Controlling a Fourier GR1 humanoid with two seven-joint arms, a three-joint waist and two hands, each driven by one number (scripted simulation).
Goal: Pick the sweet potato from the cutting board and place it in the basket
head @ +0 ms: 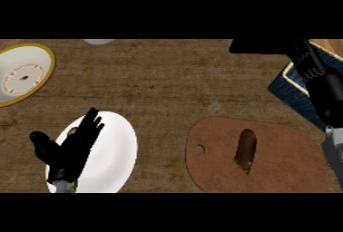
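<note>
The sweet potato (246,151) lies lengthwise on the cutting board (281,154). The left hand (70,147) rests, fingers spread; the right hand's fingers are hidden. Grasp across its middle, then lift toward the basket (289,90).

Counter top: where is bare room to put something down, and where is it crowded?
Bare wood lies between the gold-rimmed plate, white plate and cutting board. The right edge is crowded: basket and an arm. The left hand covers the white plate.
</note>
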